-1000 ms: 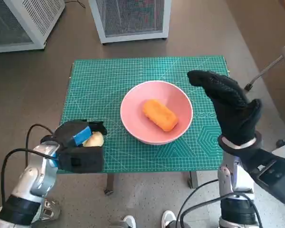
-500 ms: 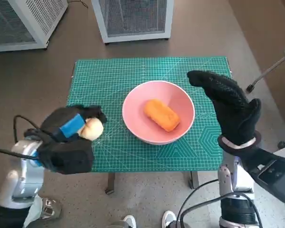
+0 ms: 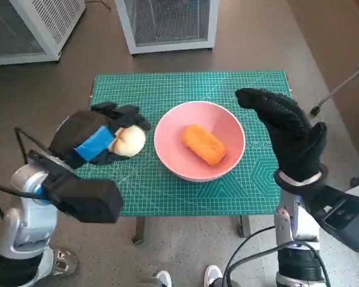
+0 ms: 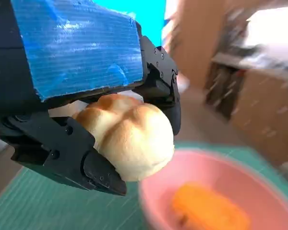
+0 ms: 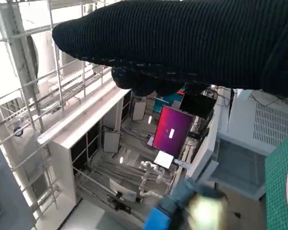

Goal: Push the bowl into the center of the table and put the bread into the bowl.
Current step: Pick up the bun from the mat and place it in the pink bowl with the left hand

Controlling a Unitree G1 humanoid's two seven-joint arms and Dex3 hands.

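Observation:
A pink bowl [image 3: 167, 134] sits near the middle of the green mat [image 3: 167, 89] with an orange bread piece [image 3: 202, 144] inside it. My left hand [image 3: 96, 136] grips a pale round bread roll [image 3: 130, 142] just left of the bowl's rim, raised above the mat. The left wrist view shows the roll [image 4: 127, 136] clamped between the black fingers [image 4: 72, 158], with the bowl [image 4: 158, 206] and the orange piece [image 4: 209, 211] beyond. My right hand [image 3: 287, 131] hovers to the right of the bowl, fingers together, holding nothing.
White mesh cabinets [image 3: 167, 24] stand on the floor beyond the table's far edge. A metal chair leg [image 3: 335, 92] shows at the far right. Shoes [image 3: 185, 278] appear below the table's near edge. The right wrist view points up at shelving and a distant screen [image 5: 172, 132].
My left hand has lifted the roll from the near left corner and carried it forward and right, toward the bowl. The right hand has stayed put.

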